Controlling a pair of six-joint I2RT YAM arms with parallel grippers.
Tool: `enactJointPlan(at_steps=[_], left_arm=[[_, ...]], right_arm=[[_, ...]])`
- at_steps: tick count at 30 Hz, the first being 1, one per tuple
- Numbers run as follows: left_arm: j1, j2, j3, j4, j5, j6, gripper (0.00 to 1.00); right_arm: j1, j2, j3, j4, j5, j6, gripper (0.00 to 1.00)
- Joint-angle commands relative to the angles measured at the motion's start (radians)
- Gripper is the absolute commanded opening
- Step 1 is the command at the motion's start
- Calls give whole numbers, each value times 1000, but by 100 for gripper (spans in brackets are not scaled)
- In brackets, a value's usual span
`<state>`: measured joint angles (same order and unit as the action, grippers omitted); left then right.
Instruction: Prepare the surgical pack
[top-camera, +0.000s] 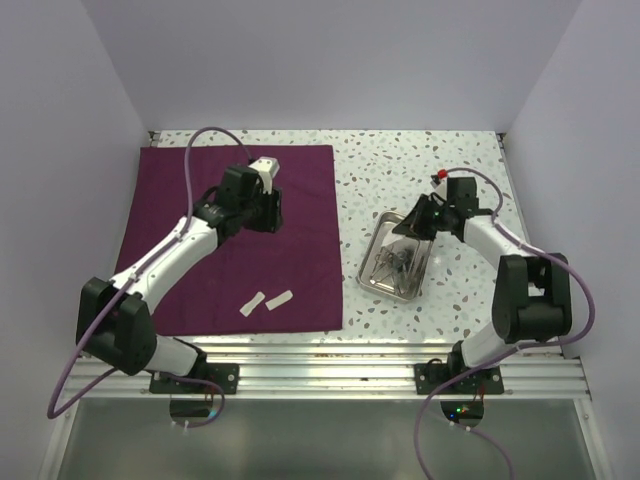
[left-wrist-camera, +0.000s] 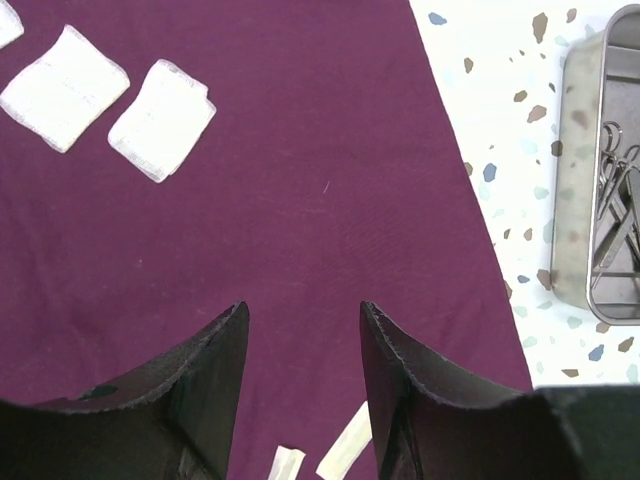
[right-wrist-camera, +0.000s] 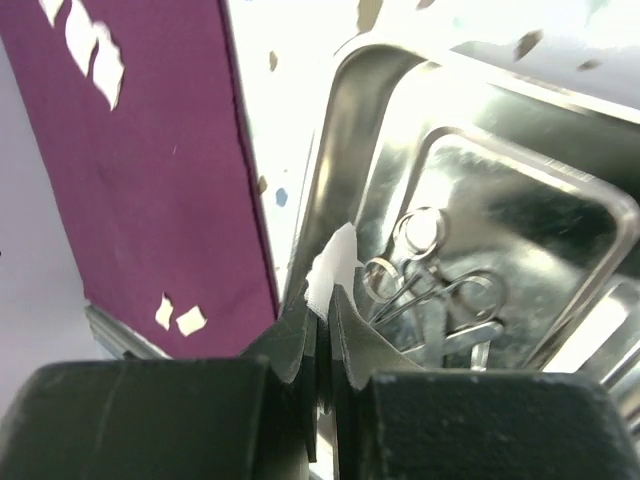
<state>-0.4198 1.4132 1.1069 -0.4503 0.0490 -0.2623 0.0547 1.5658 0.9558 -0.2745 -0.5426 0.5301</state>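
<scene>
Maroon cloth (top-camera: 300, 260) spread flat, left gripper (left-wrist-camera: 302, 315) held part open above it, two gauze pads (top-camera: 280, 298) laid toward its 6 o'clock, steel tray (top-camera: 364, 281) with instruments (top-camera: 398, 262) set at 3 o'clock, right gripper (right-wrist-camera: 322, 300) clamped on a white gauze scrap (right-wrist-camera: 335, 255)

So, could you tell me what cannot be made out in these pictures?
White scrap in the shut right gripper: blurred in the right wrist view, only partly in view from above.
Instruments in the tray: tangled, tiny from above, cut by the left wrist view's right edge.
Gauze pad: cut by the left wrist view's top-left corner.
</scene>
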Motion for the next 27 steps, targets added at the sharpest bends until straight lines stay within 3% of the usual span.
enactJointPlan(at_steps=[1, 14, 17, 21, 24, 25, 27], left_arm=[[22, 27, 8, 10, 12, -17, 52], [82, 145, 54, 32, 57, -5, 52], [90, 174, 74, 33, 60, 9, 52], [95, 197, 90, 29, 20, 38, 52], [101, 216, 102, 3, -44, 51, 53], [104, 230, 117, -8, -73, 54, 53], [108, 240, 129, -33, -103, 63, 54]], right_arm=[[-41, 48, -15, 130, -26, -45, 0], [-52, 226, 11, 350, -62, 64, 0], [-52, 250, 46, 275, -4, 42, 0], [-52, 258, 130, 86, 98, -10, 16], [-52, 258, 185, -41, 182, -35, 35], [-53, 254, 198, -67, 199, -48, 49], [-52, 243, 237, -147, 222, -51, 60]])
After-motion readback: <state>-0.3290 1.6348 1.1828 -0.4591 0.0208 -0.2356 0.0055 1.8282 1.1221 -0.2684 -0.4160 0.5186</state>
